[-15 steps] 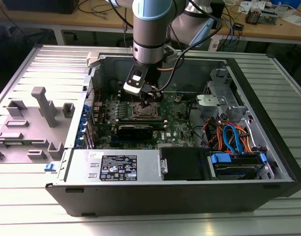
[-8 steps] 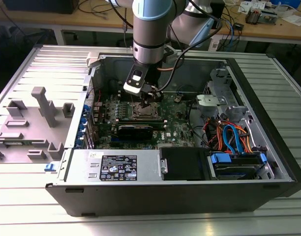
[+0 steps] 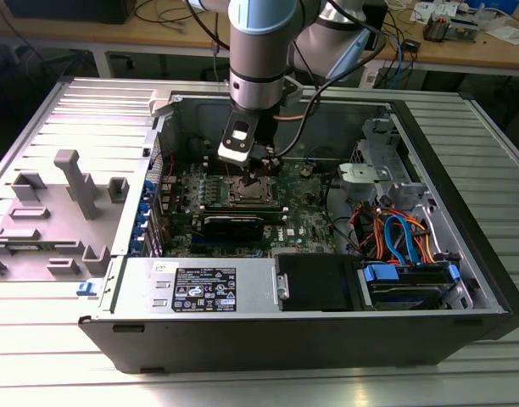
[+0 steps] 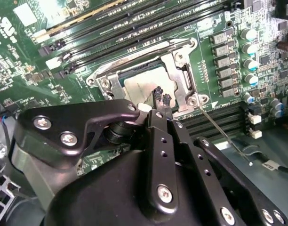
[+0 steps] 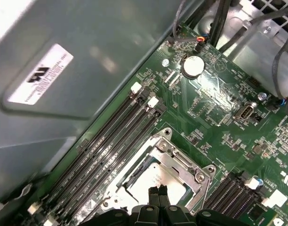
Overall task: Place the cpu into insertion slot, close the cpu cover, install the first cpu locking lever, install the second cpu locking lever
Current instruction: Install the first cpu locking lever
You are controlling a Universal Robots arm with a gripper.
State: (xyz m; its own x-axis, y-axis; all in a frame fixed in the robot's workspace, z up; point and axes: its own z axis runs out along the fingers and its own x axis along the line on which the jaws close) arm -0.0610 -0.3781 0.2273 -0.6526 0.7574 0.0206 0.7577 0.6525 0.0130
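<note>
Gripper point(image 4: 162, 96) pinched narrow, poss. touching cpu point(image 4: 137, 87), cpu cover point(image 4: 178, 74) edges tight round it

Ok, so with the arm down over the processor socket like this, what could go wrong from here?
One: the closed jaws hang just over the chip showing through the cover; pressing down there might scratch it. Two: the thin lever looks unlatched, lying across the memory slots; it could slip off the jaws and scrape the board.
</note>
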